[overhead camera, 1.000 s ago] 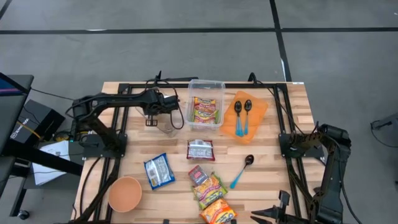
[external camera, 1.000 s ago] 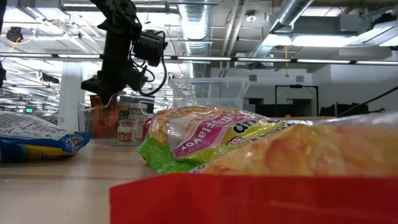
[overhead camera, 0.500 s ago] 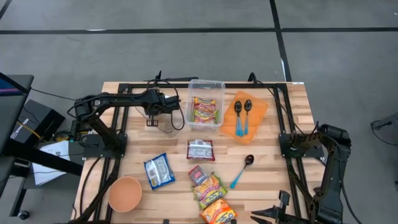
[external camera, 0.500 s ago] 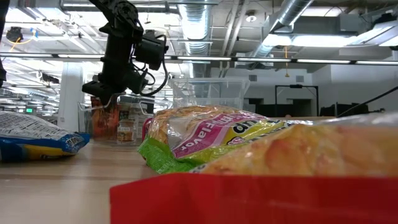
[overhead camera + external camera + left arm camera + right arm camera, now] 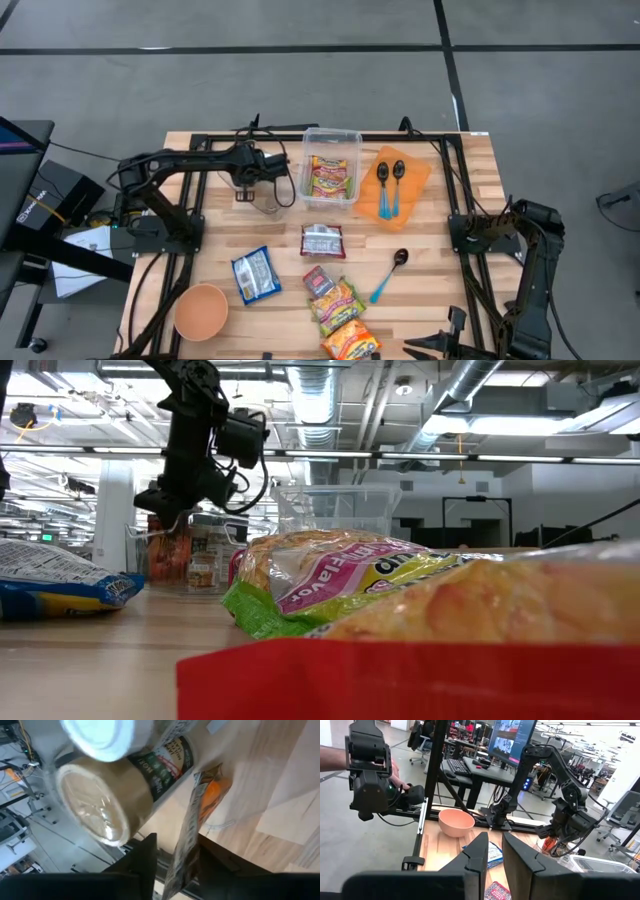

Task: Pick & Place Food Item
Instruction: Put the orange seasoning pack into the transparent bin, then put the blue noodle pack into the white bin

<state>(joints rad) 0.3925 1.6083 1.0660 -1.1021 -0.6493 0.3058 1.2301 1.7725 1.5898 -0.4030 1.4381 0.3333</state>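
Your left end effector (image 5: 168, 510) hangs over the small clear container (image 5: 262, 198) at the back left of the surface (image 5: 210, 250), with an orange snack packet (image 5: 192, 827) standing on edge between its fingers (image 5: 142, 862). To finish this placement well, let the packet drop fully inside the container walls beside the bottles before you lift, and rise straight up so a finger does not drag it out. The fingers look slightly parted with the packet between them; you cannot tell from here whether they grip it or have let go. Your right end effector (image 5: 492, 855) waits at the right edge of the surface, fingers nearly together and holding nothing.
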